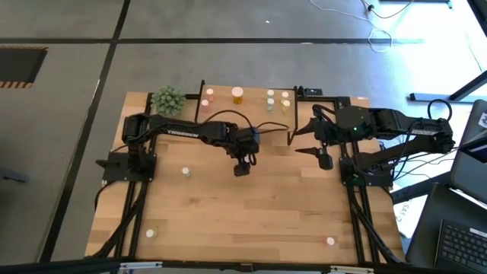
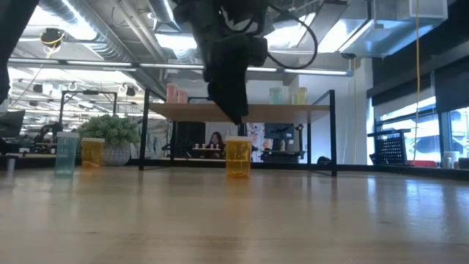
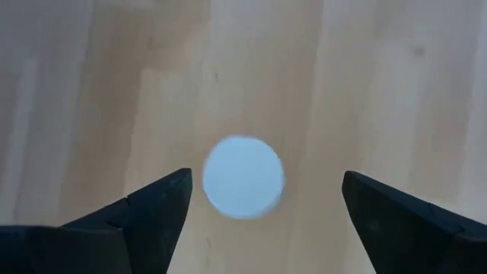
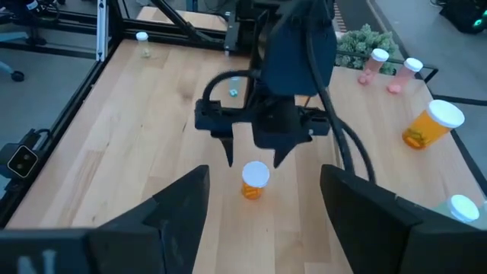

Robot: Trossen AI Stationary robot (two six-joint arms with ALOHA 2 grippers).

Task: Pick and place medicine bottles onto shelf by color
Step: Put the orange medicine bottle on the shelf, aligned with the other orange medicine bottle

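Left gripper [image 4: 255, 156] poised point-down over mid-table, fingers [image 3: 144, 217] spread wide, nothing clamped. Directly beneath, between the two tips but apart from both: a small orange bottle [image 4: 255, 181] with a pale cap, upright on the tabletop [image 1: 251, 213]. Seen from that wrist only as a pale round cap [image 3: 243, 176] centred in the gap. In the low view, same bottle [image 2: 238, 158] standing on the wood, dark gripper body [image 2: 231, 73] hanging just above it.

Right gripper [image 1: 323, 156] parked further right, above the table near the shelf's right end, fingers [image 4: 163, 209] parted with nothing between them.

Outward to the far edge: light-wood shelf [image 2: 242, 111] on a thin black frame. On it, two pink bottles [image 1: 208, 97] towards the left, a larger orange bottle [image 1: 238, 95] beside them, and pale green-yellow bottles [image 1: 278, 100] to the right. Spiky green potted plant [image 1: 168, 100] just off the shelf's left end.

Still on the tabletop: one small white-capped bottle [image 1: 185, 172] left of the left gripper, another [image 1: 150, 233] near the front left corner, and a third with a pinkish body [image 1: 330, 241] near the front right corner. Body colours of the first two not clear from above.
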